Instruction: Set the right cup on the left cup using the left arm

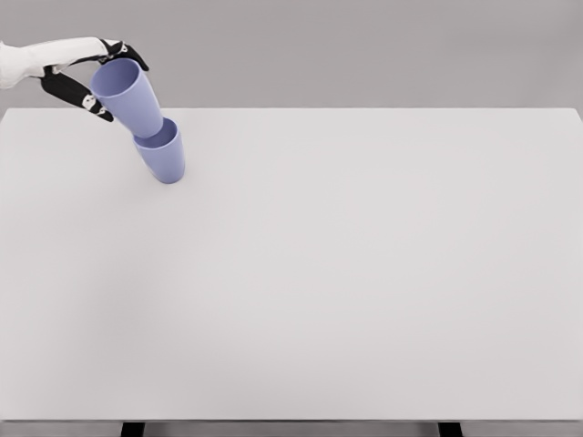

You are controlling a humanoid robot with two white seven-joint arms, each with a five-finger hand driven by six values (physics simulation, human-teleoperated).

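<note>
The left hand (98,82) is seen at the far left of the counter (364,273), its fingers (127,53) curled around the rim of the upper cup (127,96), which is grasped near its mouth. That cup is held tilted, its open mouth toward the hand and its base pointing down and away from it. Just below and beyond the hand, the lower cup (164,157) stands on the counter, and the base of the upper cup is seen entering or touching its mouth.

The task is judged to be nearly done: the carried cup has been brought to the other cup and is partly nested, but it is not yet seated straight, and the grasp is not yet let go. What is judged to be left is for the cup to be levelled, settled fully and released.

How deep the upper cup sits inside the lower one cannot be told, since the overlap is hidden by the cups' own walls. The thumb side of the grasp is partly hidden behind the cup. The left arm is cut off by the picture's edge, and the right hand is not seen at all.
</note>
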